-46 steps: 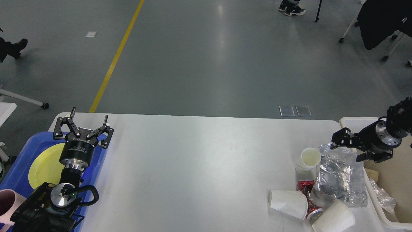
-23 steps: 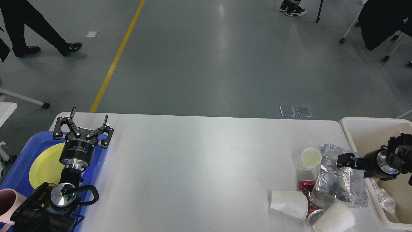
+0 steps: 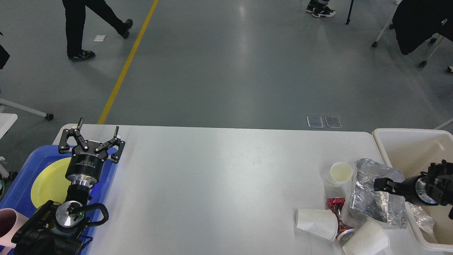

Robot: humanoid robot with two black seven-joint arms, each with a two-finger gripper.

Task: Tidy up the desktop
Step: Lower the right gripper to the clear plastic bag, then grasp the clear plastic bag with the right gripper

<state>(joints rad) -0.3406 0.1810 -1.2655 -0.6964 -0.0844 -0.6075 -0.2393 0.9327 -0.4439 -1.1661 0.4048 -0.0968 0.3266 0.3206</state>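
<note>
- Right hand (image 3: 380, 186): at the right edge of the frame, low over the crumpled silver foil bag (image 3: 378, 193). A second ago it stood higher, beside the cream bin (image 3: 407, 136); it has since dropped and drawn toward the bag. Finger spacing cannot be told, as the hand is seen dark and nearly end-on. No grip on the bag is visible.
- Left hand (image 3: 92, 136): at the left of the frame, fingers spread wide, holding nothing, above the far end of the blue tray (image 3: 21, 177). Unchanged over the last second.
- Table (image 3: 219, 184): fills the lower half of the frame. Litter is grouped at its lower right: the foil bag, one upright paper cup (image 3: 340, 173), two tipped paper cups (image 3: 316, 219), and a crushed red can (image 3: 335, 204).
- Assessment: the descent indicates the foil bag is the next item for removal, probably to the adjacent bin. The cups and can remain to be cleared.
</note>
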